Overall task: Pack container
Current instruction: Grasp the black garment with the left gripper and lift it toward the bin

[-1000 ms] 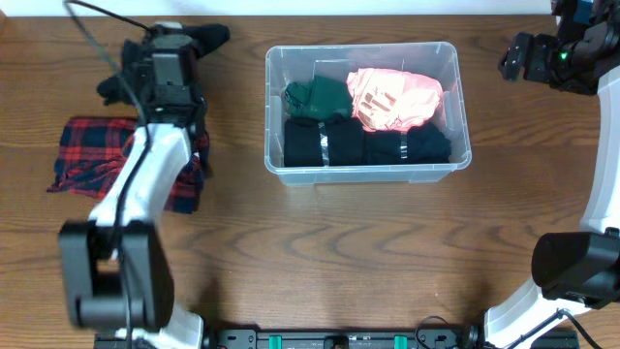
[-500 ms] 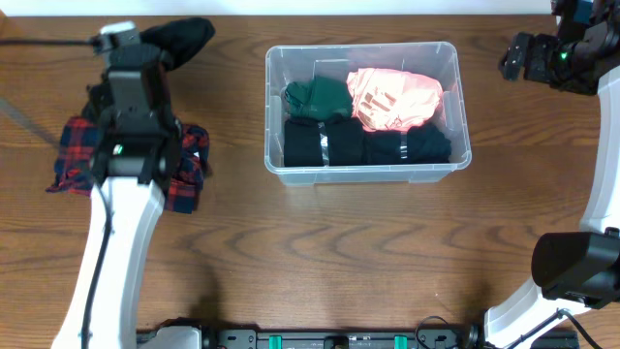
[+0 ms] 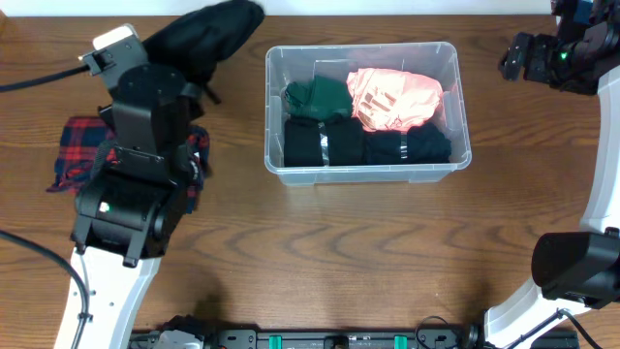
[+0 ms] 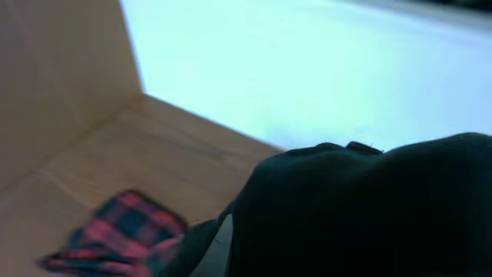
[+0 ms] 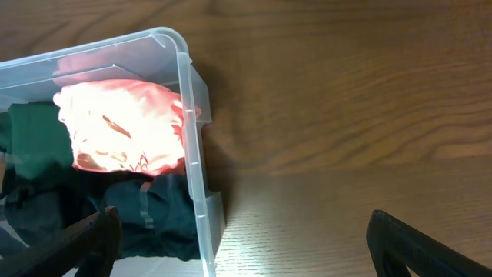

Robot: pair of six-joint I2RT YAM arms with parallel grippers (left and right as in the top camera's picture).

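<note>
The clear container stands at the table's centre and holds a green garment, a pink one and dark folded clothes. My left gripper is raised left of it, shut on a black garment that hangs at the far edge. That black garment covers the lower right of the left wrist view and hides the fingers. My right gripper hovers beyond the container's right end. In the right wrist view this gripper is open and empty over the container's rim.
A red and navy plaid cloth lies on the wood at the left, partly under my left arm. The same plaid cloth shows blurred in the left wrist view. Bare wooden tabletop lies in front of the container.
My left arm has risen toward the camera, lifting the black garment and carrying it a little right, toward the container. The right arm has not moved.
</note>
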